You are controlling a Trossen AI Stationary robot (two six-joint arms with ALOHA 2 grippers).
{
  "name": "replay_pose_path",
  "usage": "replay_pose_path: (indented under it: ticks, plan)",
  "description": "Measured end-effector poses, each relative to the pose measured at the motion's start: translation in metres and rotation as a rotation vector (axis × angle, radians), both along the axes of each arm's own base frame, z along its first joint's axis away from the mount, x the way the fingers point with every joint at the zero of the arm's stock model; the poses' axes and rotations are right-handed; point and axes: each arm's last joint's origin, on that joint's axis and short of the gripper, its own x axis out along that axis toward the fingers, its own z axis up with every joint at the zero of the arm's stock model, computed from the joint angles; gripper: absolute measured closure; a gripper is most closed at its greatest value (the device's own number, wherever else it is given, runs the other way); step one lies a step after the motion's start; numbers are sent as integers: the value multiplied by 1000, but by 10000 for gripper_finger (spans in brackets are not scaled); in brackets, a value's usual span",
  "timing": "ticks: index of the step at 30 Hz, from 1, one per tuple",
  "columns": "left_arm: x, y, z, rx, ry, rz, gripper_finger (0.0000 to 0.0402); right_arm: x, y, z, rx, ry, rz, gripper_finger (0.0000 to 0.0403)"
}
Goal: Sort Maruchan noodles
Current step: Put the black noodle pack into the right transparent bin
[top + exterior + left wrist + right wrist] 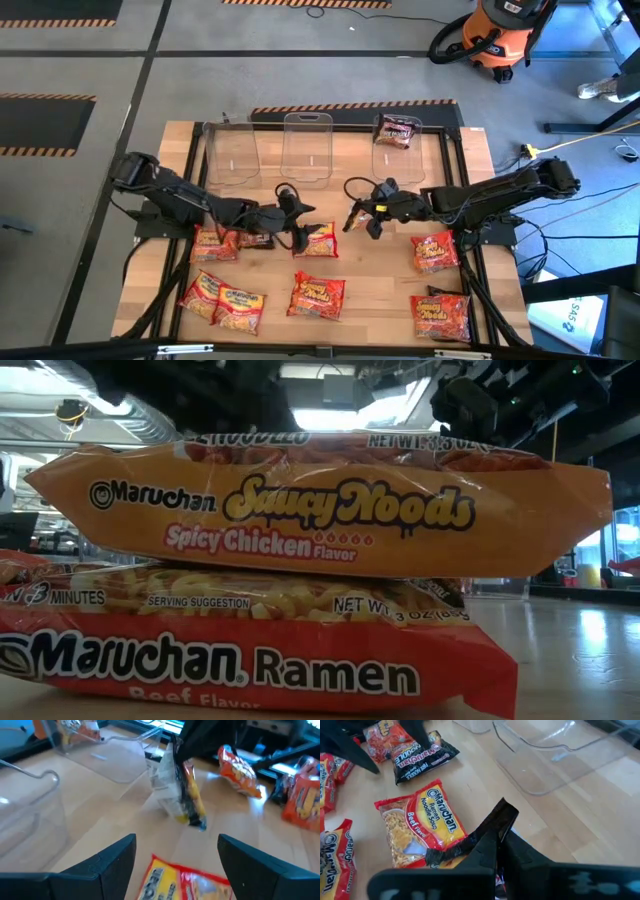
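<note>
My right gripper (358, 216) is shut on a dark Maruchan noodle packet (182, 795), which hangs above the middle of the table, in front of the clear bins. My left gripper (303, 225) stands open just left of it, over a yellow and red beef packet (420, 822) that lies flat on the table. A black packet (420, 755) lies flat beside my left arm. In the low view an orange Saucy Noods packet (320, 500) rests on a red beef packet (250, 660). My right gripper pinches the packet's black crimped end (492, 822) between its two fingers. The fingers slant down from the table's right side. The packet hangs edge-on below them (186, 802), clear of the table.
Three clear bins stand along the far edge: left (232, 150), middle (307, 148) and right (425, 145), the right one holding a dark packet (397, 130). More packets lie at the near left (222, 298), near middle (317, 295) and near right (438, 285).
</note>
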Motion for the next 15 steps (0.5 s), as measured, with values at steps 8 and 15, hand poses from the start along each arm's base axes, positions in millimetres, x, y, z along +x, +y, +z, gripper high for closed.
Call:
replay_pose_path:
  ticks: [8,15]
  plan:
    - [30,14,-27,-69,-27,3,128,2,0,-1,-32,4,17,403]
    - [75,17,-33,-88,-32,-7,128,3,0,-1,-49,-2,28,403]
